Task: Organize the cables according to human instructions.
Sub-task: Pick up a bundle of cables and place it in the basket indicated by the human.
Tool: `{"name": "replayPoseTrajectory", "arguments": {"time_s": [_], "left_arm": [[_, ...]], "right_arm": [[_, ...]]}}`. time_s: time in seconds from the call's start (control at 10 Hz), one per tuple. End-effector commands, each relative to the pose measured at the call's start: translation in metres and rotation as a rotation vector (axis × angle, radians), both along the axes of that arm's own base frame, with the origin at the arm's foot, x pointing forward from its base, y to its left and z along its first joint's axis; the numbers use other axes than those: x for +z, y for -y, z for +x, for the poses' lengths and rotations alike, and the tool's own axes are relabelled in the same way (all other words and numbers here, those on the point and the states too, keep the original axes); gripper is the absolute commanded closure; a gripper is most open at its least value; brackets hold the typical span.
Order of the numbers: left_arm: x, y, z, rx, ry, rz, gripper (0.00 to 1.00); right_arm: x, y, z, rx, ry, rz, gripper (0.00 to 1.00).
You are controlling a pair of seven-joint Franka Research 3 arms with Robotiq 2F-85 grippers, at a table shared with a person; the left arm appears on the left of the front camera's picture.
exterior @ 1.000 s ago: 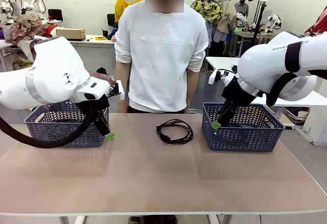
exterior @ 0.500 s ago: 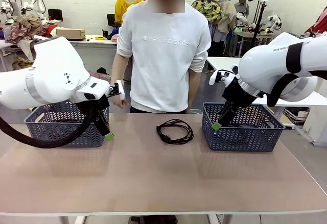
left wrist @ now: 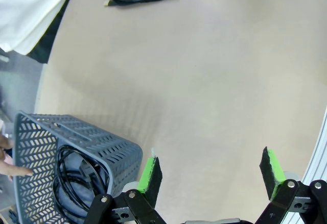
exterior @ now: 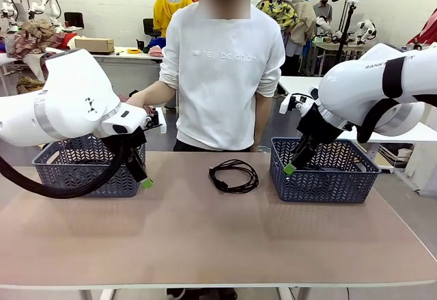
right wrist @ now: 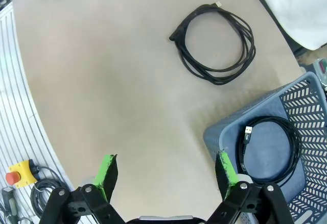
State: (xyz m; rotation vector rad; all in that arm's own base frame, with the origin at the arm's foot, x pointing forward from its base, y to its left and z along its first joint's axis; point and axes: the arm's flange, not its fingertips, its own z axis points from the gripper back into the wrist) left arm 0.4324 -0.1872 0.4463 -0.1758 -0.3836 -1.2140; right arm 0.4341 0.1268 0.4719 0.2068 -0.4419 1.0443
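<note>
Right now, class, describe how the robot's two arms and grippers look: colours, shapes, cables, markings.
Both arms are bulky, rounded white shells. The left arm trails a thick black hose; the right arm wears black straps and dark lettering. The left gripper and right gripper are black, each with two fingers tipped in bright green pads.

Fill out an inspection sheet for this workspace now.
Surface: tan table, bare apart from the items below.
Job's things: one coiled cable on the table between two grey baskets.
Left basket: holds coiled cable.
Right basket: holds one coiled cable.
Clutter: nothing seen.
End effectors: left end effector open, empty; right end effector open, empty.
Surroundings: person at the far side, one hand by the left basket.
</note>
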Motion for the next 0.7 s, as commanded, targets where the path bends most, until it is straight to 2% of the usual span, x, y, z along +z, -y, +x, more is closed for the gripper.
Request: {"name": "replayPoseTrajectory", "arguments": {"time_s": [0.0,0.6], "left_arm": [[0.0017,-0.0005,-0.0004,0.01,-0.003,0.006,0.0],[0.0017,-0.0005,-0.0004,0.01,-0.003,0.006,0.0]], "right_arm": [[0.0024,-0.0005,0.0038,-0.004,0.003,-0.001,0.0],[0.0024,-0.0005,0.0038,-0.004,0.003,-0.001,0.0]]}}
